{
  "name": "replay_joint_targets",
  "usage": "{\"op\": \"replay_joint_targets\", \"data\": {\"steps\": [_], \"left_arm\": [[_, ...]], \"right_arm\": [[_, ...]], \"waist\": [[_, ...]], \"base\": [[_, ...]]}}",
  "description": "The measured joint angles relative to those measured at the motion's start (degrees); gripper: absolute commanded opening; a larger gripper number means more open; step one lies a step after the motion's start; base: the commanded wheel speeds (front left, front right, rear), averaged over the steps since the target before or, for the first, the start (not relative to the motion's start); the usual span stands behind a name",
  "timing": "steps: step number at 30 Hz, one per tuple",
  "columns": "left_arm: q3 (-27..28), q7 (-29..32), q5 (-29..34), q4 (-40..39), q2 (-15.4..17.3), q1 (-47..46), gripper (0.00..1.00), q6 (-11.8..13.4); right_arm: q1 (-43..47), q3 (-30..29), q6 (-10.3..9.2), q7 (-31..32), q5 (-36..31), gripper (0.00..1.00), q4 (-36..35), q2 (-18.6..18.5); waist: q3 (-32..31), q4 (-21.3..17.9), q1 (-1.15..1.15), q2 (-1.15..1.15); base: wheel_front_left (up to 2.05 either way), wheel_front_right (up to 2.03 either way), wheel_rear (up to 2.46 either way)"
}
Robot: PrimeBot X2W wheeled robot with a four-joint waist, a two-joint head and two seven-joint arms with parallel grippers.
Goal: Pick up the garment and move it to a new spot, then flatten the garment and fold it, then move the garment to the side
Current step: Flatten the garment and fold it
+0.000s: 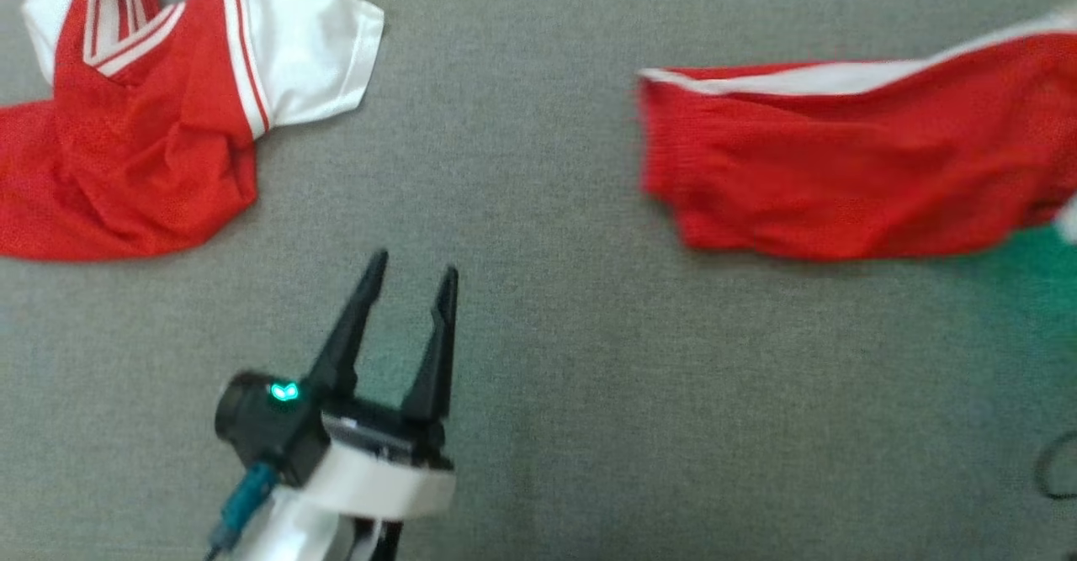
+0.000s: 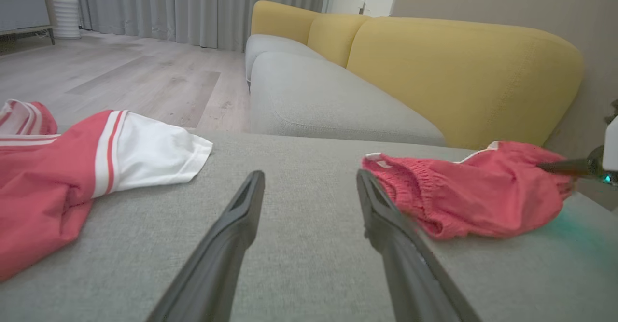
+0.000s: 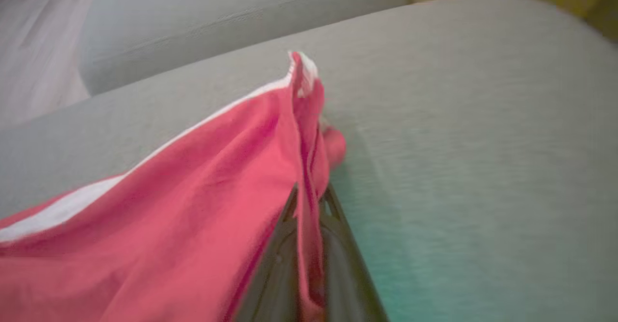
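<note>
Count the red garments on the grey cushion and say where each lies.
2. The red-and-white jersey lies at the robot's left, untouched; the red shorts lie at its right, pinched by the right tool. More may lie outside the frame.

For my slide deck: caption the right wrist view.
Right gripper shut on a fold of the red shorts lying on the grey cushion.

Surface: grey fabric cushion (image 1: pixel 538 351); red-white jersey (image 1: pixel 151 140) lying at left, red shorts (image 1: pixel 841 182) at right, well apart.

red-and-white jersey (image 1: pixel 151 115) lies crumpled on grey cushion (image 1: pixel 538 334); yellow sofa (image 2: pixel 463 71) beyond.
</note>
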Motion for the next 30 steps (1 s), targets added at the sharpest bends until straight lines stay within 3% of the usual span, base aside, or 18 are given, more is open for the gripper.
{"op": "replay_joint_targets", "data": {"steps": [4, 7, 10, 13, 18, 27, 28, 30], "left_arm": [[1.3, 0.0, 2.0, 0.7, -1.8, 3.5, 1.0, -1.4], [2.9, 0.0, 3.2, 1.6, -3.7, 5.6, 1.0, -2.7], [3.9, 0.0, 4.5, 2.6, -5.2, 6.8, 1.0, -4.3], [5.2, 0.0, 5.3, 3.5, -6.3, 7.6, 1.0, -5.4], [6.4, 0.0, 7.0, 5.0, -8.0, 7.5, 1.0, -7.2], [8.5, 0.0, 8.0, 7.3, -9.5, 8.9, 1.0, -8.7], [8.7, 0.0, 8.0, 7.4, -9.6, 9.3, 1.0, -8.8], [9.3, 0.0, 8.5, 7.5, -9.8, 9.9, 1.0, -9.1]], "right_arm": [[1.9, -3.5, 0.0, 0.8, 1.1, 0.0, -4.6, -2.0], [2.9, -3.0, 0.0, 1.8, 2.2, 0.0, -9.8, -2.1], [3.4, 2.8, 0.0, 3.2, 4.1, 0.0, -14.3, -1.5], [3.4, 12.2, 0.0, 5.4, 5.9, 0.0, -17.0, 0.0], [4.3, 24.9, 0.0, 6.8, 6.7, 0.0, -13.2, 3.2], [5.5, 26.6, 0.0, -0.4, 3.2, 0.0, -3.8, 4.3], [5.5, 26.6, 0.0, -1.6, 3.1, 1.0, -3.7, 4.3], [5.6, 26.5, 0.0, -3.6, 4.0, 1.0, -3.8, 4.5]], "waist": [[-1.6, 0.2, 0.0, 0.0], [-2.9, 0.5, 0.0, 0.0], [-4.1, 0.7, -0.01, 0.0], [-4.7, 0.9, -0.01, 0.0], [-5.0, 1.6, 0.0, 0.0], [-5.7, 4.1, 0.0, 0.0], [-5.9, 4.1, 0.01, 0.0], [-6.3, 3.8, 0.01, 0.0]], "base": [[0.0, 0.0, 0.0], [0.0, 0.0, 0.0], [0.0, 0.0, 0.0], [0.0, 0.0, 0.0], [0.0, 0.0, 0.0], [0.0, 0.0, 0.0], [0.0, 0.0, 0.0], [0.0, 0.0, 0.0]]}}
